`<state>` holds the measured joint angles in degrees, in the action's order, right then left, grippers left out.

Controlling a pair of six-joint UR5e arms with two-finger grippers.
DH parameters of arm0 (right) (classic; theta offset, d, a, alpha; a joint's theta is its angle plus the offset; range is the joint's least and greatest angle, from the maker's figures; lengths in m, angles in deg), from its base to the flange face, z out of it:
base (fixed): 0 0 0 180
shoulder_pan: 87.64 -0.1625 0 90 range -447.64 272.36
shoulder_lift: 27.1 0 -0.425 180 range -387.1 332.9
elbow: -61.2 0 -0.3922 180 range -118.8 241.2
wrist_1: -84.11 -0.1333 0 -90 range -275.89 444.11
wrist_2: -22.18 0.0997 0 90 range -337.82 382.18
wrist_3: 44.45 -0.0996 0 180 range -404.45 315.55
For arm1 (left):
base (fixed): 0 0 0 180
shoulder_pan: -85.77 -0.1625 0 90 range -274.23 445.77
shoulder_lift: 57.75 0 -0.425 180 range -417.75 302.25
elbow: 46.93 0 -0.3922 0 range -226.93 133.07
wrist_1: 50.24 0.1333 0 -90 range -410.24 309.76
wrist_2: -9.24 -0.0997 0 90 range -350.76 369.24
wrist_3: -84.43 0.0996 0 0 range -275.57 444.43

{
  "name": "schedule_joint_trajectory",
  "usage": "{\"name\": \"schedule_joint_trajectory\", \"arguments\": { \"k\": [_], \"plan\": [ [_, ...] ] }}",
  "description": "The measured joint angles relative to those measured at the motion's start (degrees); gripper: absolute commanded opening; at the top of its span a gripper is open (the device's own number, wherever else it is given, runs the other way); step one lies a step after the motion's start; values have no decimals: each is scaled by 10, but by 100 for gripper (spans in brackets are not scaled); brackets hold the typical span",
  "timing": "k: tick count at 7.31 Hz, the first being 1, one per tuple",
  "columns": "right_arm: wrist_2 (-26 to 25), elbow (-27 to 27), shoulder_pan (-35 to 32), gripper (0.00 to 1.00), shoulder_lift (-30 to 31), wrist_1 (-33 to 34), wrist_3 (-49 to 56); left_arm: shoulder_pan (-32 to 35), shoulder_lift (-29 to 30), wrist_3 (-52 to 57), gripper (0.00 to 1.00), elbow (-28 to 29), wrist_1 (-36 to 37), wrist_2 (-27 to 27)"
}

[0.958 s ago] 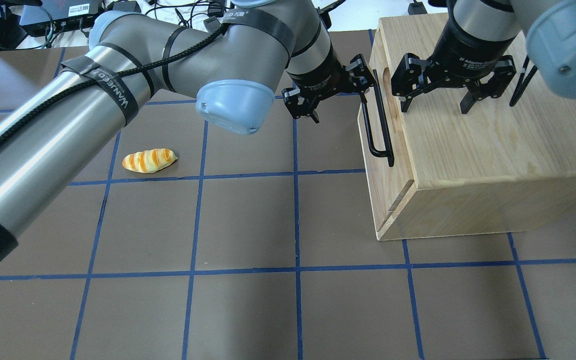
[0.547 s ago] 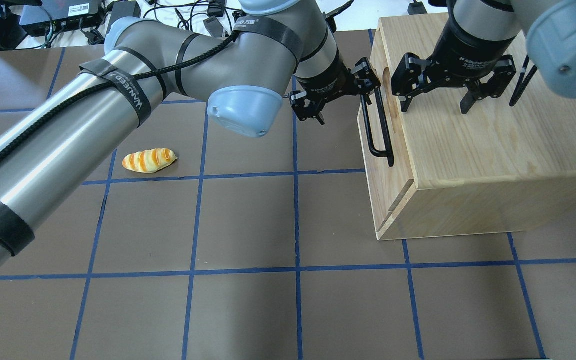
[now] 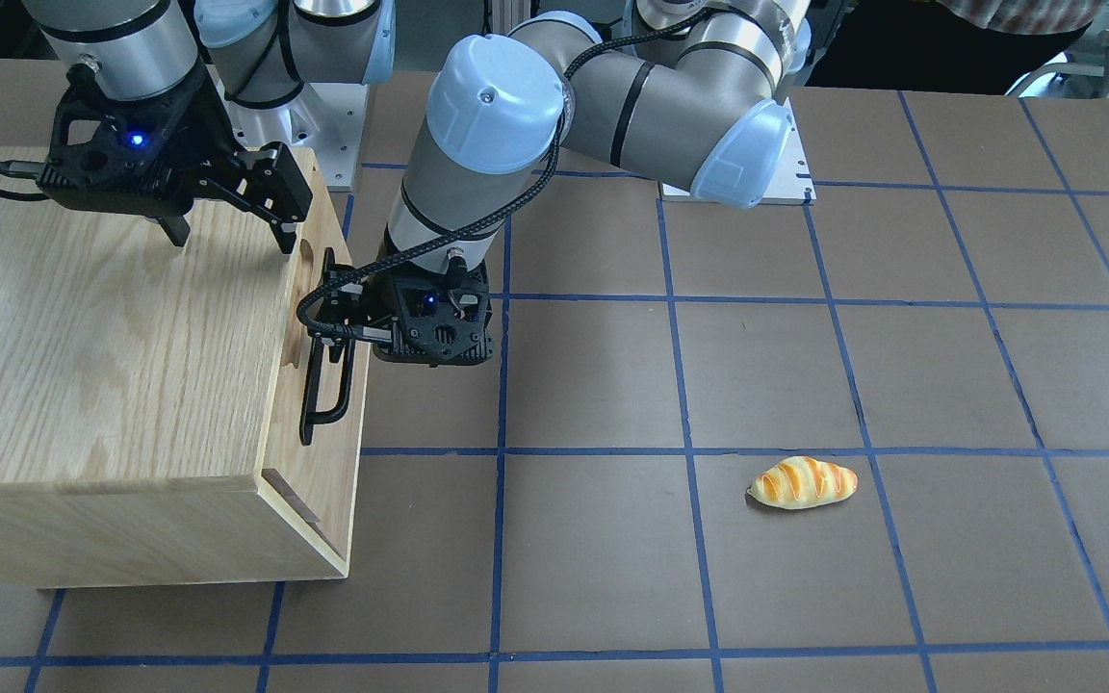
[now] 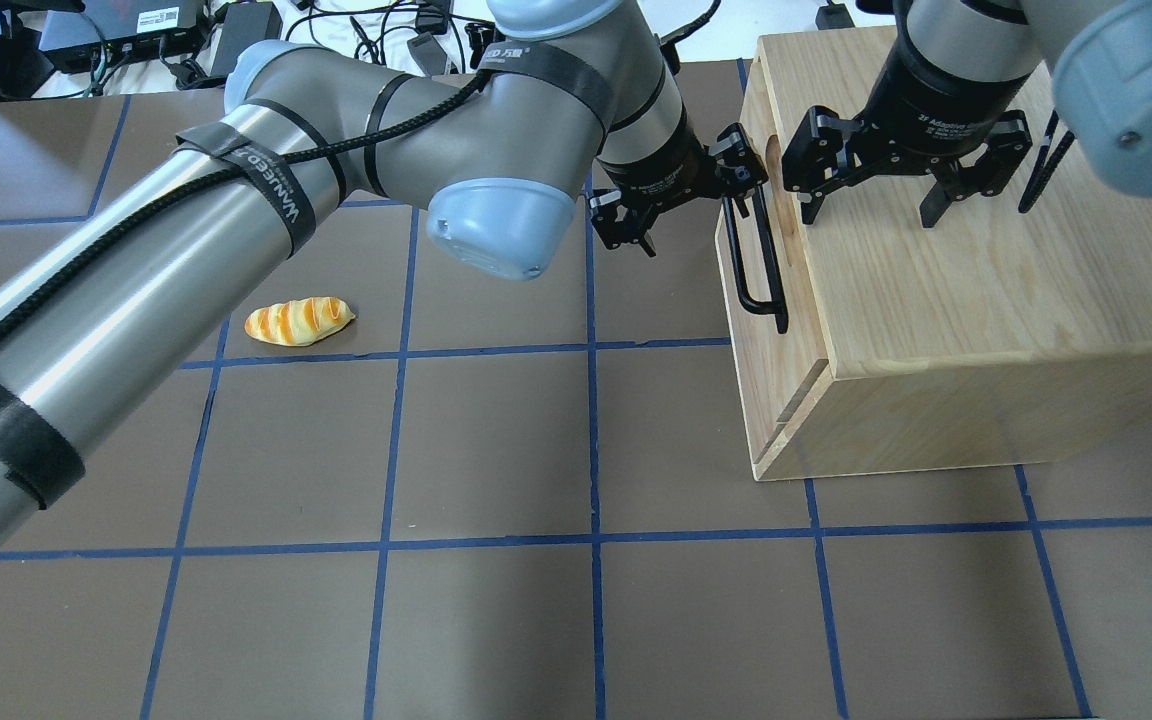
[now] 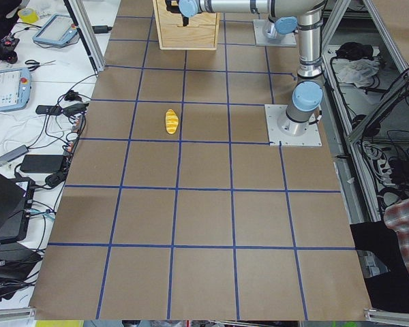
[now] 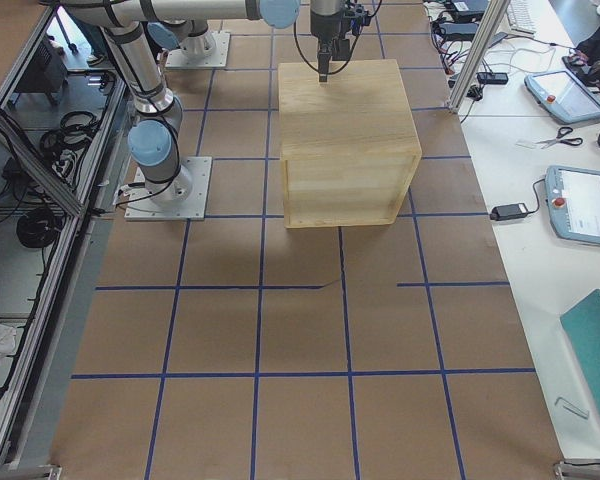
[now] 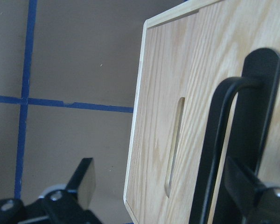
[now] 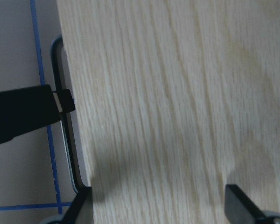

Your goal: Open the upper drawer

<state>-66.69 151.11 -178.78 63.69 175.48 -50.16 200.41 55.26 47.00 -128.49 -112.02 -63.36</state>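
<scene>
The oak cabinet (image 4: 976,290) stands on the table's right. Its upper drawer (image 4: 748,345) is shut, and its front panel faces the left arm. The black bar handle (image 4: 754,262) runs along the panel, with an oval slot (image 4: 771,150) at the top edge. My left gripper (image 4: 681,195) is open at the handle's far end. In the left wrist view the handle (image 7: 217,154) stands between the two fingers (image 7: 84,179), close to the right one. My right gripper (image 4: 874,207) is open and empty just above the cabinet top. It also shows in the front view (image 3: 227,233).
A striped bread roll (image 4: 298,321) lies on the brown mat to the left, well away from the cabinet. The mat carries a grid of blue tape. Cables and electronics (image 4: 126,35) lie beyond the far edge. The left arm's elbow (image 4: 501,225) hangs over the mat.
My left gripper has barely moved, and the handle's far end sits between its open fingers. The right gripper and the drawer have not moved.
</scene>
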Motion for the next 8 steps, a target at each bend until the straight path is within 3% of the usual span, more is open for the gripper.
{"name": "schedule_joint_trajectory", "arguments": {
  "k": [8],
  "plan": [
    [0,0,0,100,0,0,0,3,12,5,100,1,-1,-11]
  ]
}}
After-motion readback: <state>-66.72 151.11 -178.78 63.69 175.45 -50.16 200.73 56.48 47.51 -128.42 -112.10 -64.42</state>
